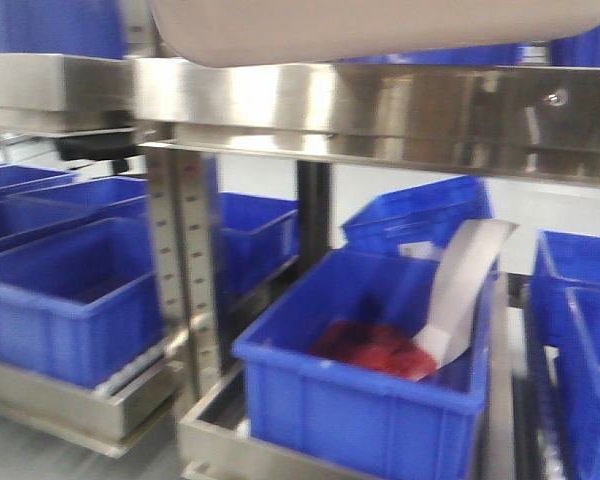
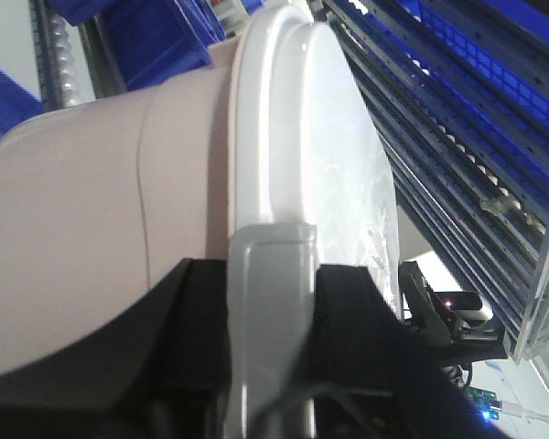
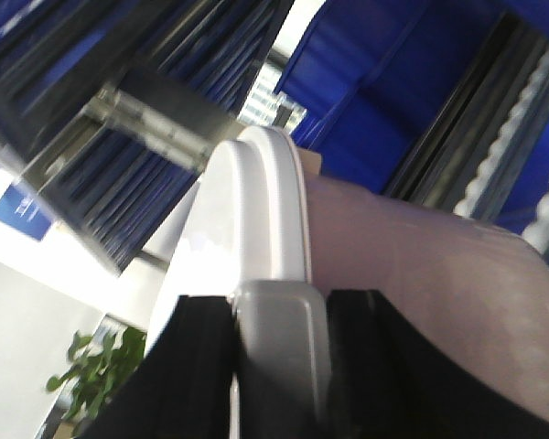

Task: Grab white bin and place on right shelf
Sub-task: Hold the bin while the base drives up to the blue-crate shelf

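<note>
Front-facing: white bin [image 1: 380, 25] above shelf [image 1: 400, 105]

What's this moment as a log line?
pinkish-white plastic bin: raised near shiny steel shelf | left gripper: clamped on bin | right gripper: clamped on bin

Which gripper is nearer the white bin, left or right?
Neither is nearer. The left gripper is clamped onto one end of the white bin, and the right gripper is clamped onto the opposite end. Both touch it.
</note>
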Robot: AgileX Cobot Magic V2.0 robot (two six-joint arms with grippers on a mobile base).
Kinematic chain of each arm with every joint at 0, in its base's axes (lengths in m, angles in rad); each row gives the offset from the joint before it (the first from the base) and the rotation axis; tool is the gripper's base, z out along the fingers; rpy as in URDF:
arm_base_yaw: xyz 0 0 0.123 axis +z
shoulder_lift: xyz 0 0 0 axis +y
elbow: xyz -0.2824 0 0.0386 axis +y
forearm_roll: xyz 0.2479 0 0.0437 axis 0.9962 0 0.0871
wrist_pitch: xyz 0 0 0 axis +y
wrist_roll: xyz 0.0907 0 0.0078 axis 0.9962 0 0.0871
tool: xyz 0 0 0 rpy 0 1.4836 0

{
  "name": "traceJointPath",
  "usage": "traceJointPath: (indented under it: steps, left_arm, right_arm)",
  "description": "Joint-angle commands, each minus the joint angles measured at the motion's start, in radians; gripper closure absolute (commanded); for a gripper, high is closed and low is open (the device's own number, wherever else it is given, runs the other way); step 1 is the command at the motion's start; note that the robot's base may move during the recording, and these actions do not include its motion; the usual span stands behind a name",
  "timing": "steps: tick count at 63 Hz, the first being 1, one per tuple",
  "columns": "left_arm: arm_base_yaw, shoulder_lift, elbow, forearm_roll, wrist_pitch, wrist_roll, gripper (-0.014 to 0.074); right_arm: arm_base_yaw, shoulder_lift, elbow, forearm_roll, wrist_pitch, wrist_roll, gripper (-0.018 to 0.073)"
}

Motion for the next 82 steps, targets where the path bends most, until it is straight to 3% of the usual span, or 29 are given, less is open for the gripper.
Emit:
traceJointPath:
  steps: [1,82]
  left_arm:
    - [-0.046,-0.043,-0.044,-0.165,0.213,0.020,0.0723]
    - [-0.046,-0.041,-0.044,-0.165,0.211,0.020,0.0723]
  right_arm:
    - [0.034,-0.025,-0.040,0.068,0.189,-0.001,0.0494]
    - [0.034,-0.025,-0.040,0.068,0.188,-0.001,0.0494]
